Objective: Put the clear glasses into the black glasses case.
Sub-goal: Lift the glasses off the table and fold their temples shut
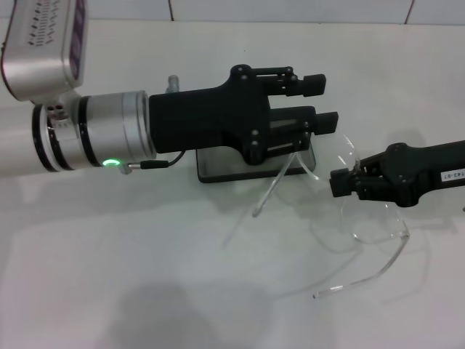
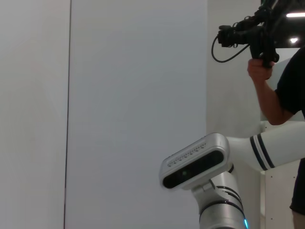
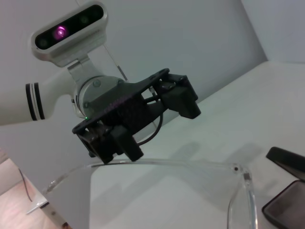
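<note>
The clear glasses [image 1: 361, 231] hang in the air right of centre, with their temple arms open toward the table's front. My right gripper [image 1: 336, 183] reaches in from the right and is shut on their frame. The black glasses case [image 1: 218, 166] lies open on the table, showing grey lining, and is mostly hidden under my left gripper [image 1: 327, 102]. That gripper hovers over the case, open and holding nothing. In the right wrist view the clear frame [image 3: 167, 164] crosses the foreground, and part of the case [image 3: 286, 202] shows at the edge.
The white table [image 1: 145, 276] stretches wide in front of and behind the case. The left wrist view shows only a wall, my right arm with its wrist camera [image 2: 194, 161] and a person [image 2: 286, 95] holding a camera.
</note>
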